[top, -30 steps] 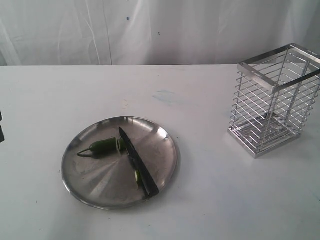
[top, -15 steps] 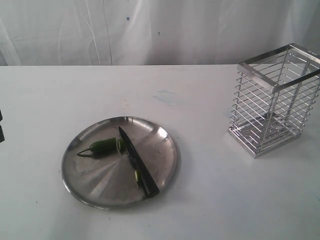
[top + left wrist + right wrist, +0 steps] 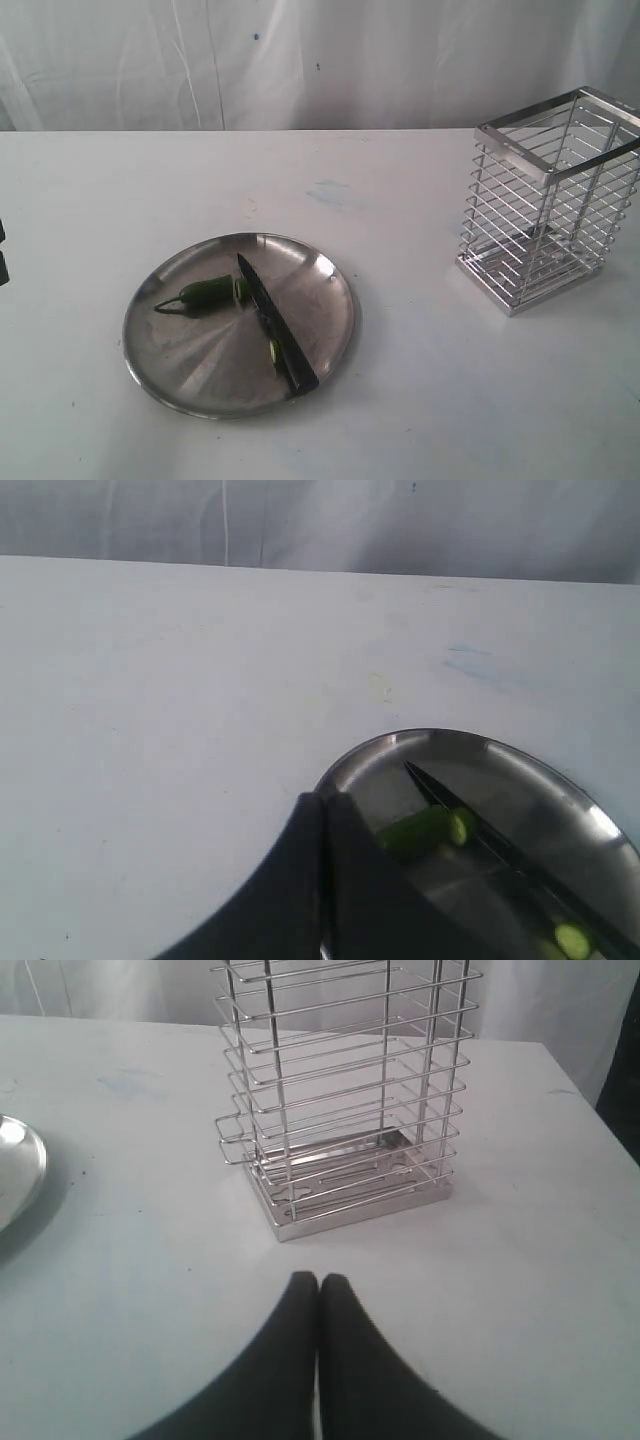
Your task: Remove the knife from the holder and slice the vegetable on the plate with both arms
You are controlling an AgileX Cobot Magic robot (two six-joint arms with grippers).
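Note:
The steel plate (image 3: 180, 360) lies left of centre on the white table. On it rests the green vegetable (image 3: 205, 292), cut, with a small slice (image 3: 274, 351) lying apart beside the blade. The black knife (image 3: 275, 322) lies flat across the plate, tip toward the back. The chrome wire holder (image 3: 545, 200) stands at the right, with nothing in it. My left gripper (image 3: 324, 802) is shut and holds nothing, hovering near the plate (image 3: 560, 790) rim, short of the vegetable (image 3: 425, 832) and knife (image 3: 500, 845). My right gripper (image 3: 319, 1282) is shut and holds nothing, in front of the holder (image 3: 340, 1100). Neither gripper shows in the exterior view.
A white curtain (image 3: 300, 60) hangs behind the table. A faint blue smudge (image 3: 328, 193) marks the tabletop behind the plate. A dark bit of the left arm (image 3: 2, 255) shows at the exterior view's left edge.

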